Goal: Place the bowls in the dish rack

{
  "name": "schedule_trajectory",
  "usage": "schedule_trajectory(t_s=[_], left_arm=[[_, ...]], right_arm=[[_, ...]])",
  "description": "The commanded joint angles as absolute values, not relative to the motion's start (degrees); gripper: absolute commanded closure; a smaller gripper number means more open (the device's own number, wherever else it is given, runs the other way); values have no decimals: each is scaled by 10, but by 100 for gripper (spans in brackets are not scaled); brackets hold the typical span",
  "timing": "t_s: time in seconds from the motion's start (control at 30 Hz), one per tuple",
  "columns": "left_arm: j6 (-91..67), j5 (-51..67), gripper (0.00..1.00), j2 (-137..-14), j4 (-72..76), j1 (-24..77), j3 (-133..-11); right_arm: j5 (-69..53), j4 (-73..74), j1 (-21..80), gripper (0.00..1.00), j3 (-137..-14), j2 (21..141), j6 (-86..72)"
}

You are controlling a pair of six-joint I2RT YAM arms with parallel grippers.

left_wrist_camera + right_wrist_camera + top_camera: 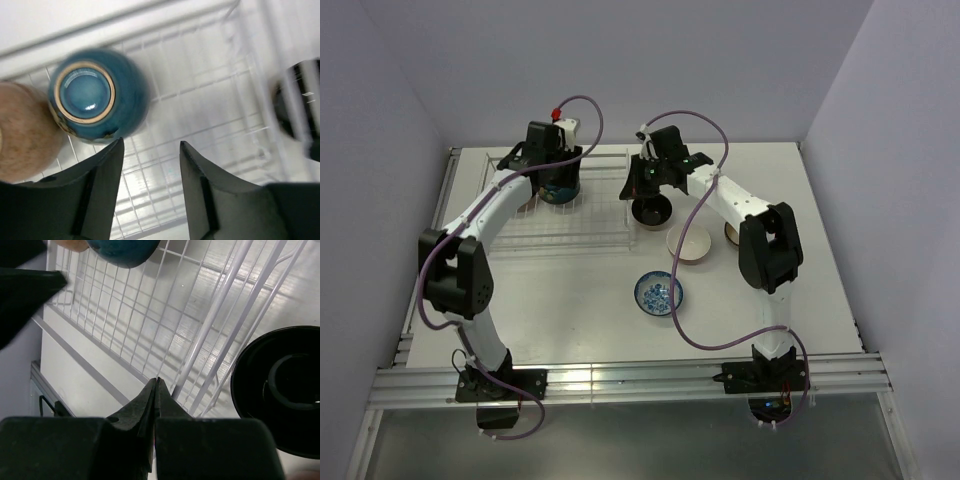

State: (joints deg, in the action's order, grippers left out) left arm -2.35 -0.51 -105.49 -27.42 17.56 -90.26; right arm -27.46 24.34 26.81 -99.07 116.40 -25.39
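Loading midway, by the look of it: hovering the left tool [150, 192], spread apart and empty, over an upturned blue bowl [97, 95] and a tan bowl [25, 132] inside the dish rack [210, 100]. Holding the right tool [156, 400] pressed together on nothing beside the black bowl [280, 385], just outside the rack on the desk [570, 300]. Probably calling next for spreading that tool and pinching the bowl's rim.

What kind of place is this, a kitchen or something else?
Probably a lab test cell, not a kitchen: plain walls box in a white table, and a left arm and right arm are bolted to a metal rail.
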Motion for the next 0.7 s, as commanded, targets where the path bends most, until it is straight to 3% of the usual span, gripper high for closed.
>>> schedule_trajectory(t_s=[0.0,0.13,0.17,0.2,0.27,0.33,0.53,0.67], left_arm=[[-34,61,45,-978,-224,173,-902],[-47,104,28,-926,-232,162,-904],[-47,106,22,-917,-232,159,-902],[-48,108,13,-907,-231,155,-898],[-49,117,9,-880,-231,147,-895],[-54,140,1,-855,-233,131,-889],[-54,177,0,-808,-256,90,-897],[-85,196,1,-773,-266,59,-900]], right_arm=[[-250,281,264,98,-1021,1142,-218],[-230,322,264,78,-1059,1147,-206],[-222,330,264,62,-1063,1147,-206],[-218,332,264,56,-1063,1145,-206],[-208,337,261,40,-1057,1139,-205],[-208,337,259,35,-1051,1128,-201],[-238,337,242,28,-1044,1082,-185],[-257,351,214,15,-1038,1043,-156]])
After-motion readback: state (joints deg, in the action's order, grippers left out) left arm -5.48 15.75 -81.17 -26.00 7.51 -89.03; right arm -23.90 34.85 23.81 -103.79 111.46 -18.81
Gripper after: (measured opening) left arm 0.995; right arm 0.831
